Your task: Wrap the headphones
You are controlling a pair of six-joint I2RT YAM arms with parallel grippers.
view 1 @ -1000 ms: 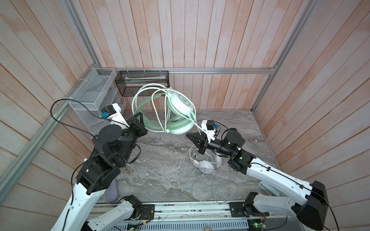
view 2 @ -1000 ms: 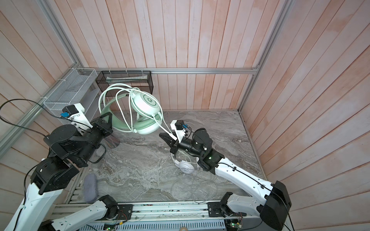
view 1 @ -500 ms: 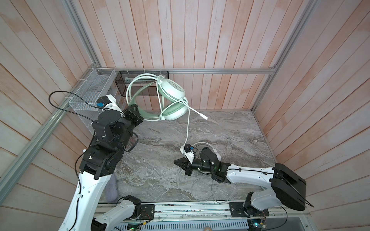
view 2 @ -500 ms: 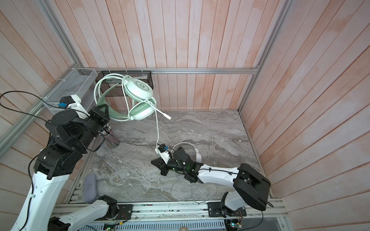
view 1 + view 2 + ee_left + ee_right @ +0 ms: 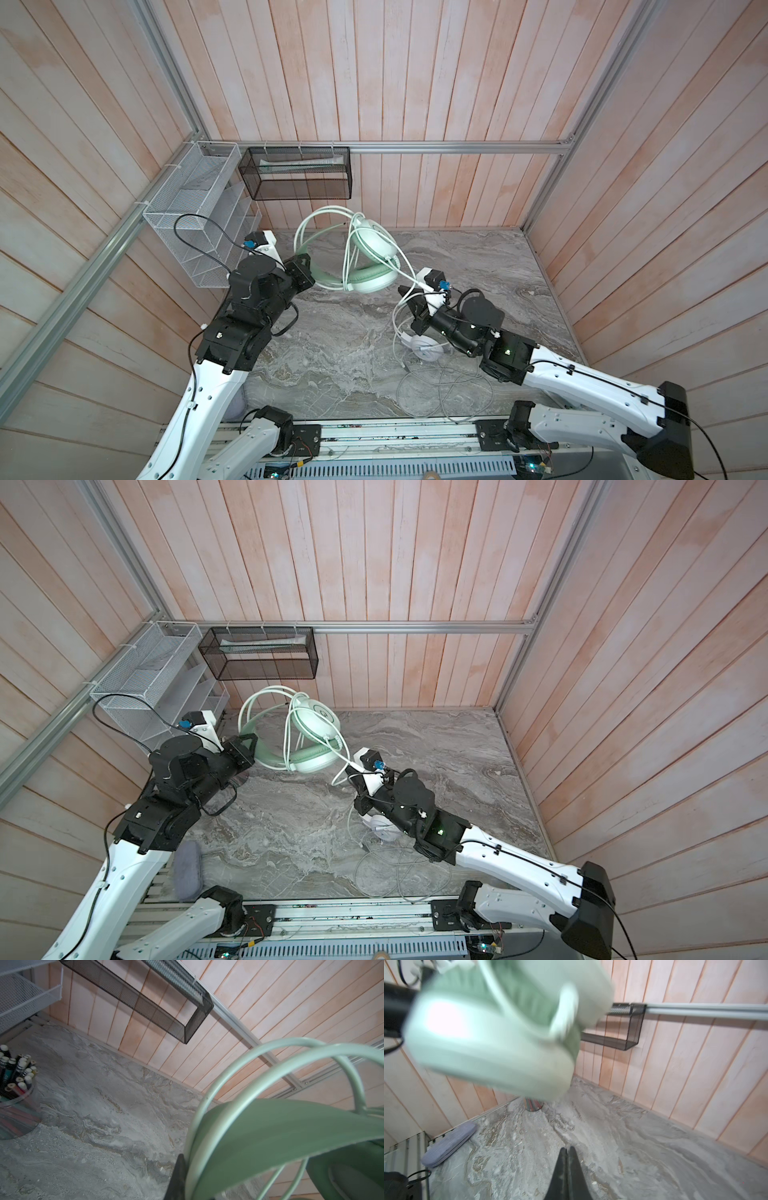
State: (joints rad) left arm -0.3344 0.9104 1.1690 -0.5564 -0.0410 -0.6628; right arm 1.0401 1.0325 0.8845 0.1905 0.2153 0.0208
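Plainly, the mint-green headset is held clear of the grey marbled tabletop, toward the far side and left of centre. Smooth rounded earcup shells and soft ribbed padding are seen in both top views, joined by slim glossy hoops over a broad matte band. The left gripper is clenched on that headband. In the left wrist view only one black finger is shown, set against the hoops, while the earcups are mostly cut off.

A thin white cable is looped several times over the earcups and led to the right gripper. Its tapered black fingers are shown pressed together in the right wrist view, where the headset is only a pale blur. Whether the cable is pinched between them cannot be told.

The white headset is left lying on the tabletop at the near right, partly under the right arm, with a slack pale cord spread in loose loops just nearer. Neither is shown by the wrist views.

A clear cup of pens is shown sharply only in the left wrist view. A flat lilac-grey pouch is seen whole only in the right wrist and top right views. A black mesh basket and a white wire rack are hung on the planked walls.
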